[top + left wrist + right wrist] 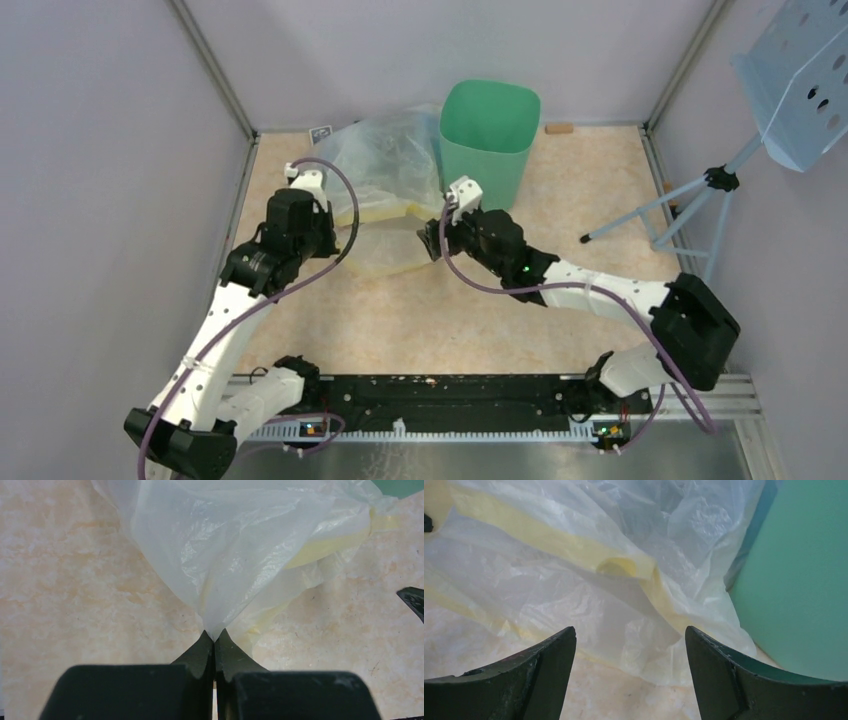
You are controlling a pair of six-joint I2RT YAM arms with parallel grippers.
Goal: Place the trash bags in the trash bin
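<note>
The trash bin (487,130) is mint green and stands upright at the back of the table; its side fills the right of the right wrist view (804,580). A crumpled, translucent pale-blue trash bag (385,150) lies heaped to its left, its yellow-edged lower layer showing in front. My left gripper (337,235) is shut on a pulled-up corner of the trash bag (225,545), with the film pinched at the fingertips (215,637). My right gripper (440,242) is open well above the table, its jaws (630,632) spread before the bag's near edge (589,605) and holding nothing.
Grey walls close in the table at the left, back and right. A tripod (700,190) carrying a perforated pale-blue panel (800,80) stands at the right. A small wooden block (559,128) and a small card (320,132) lie along the back edge.
</note>
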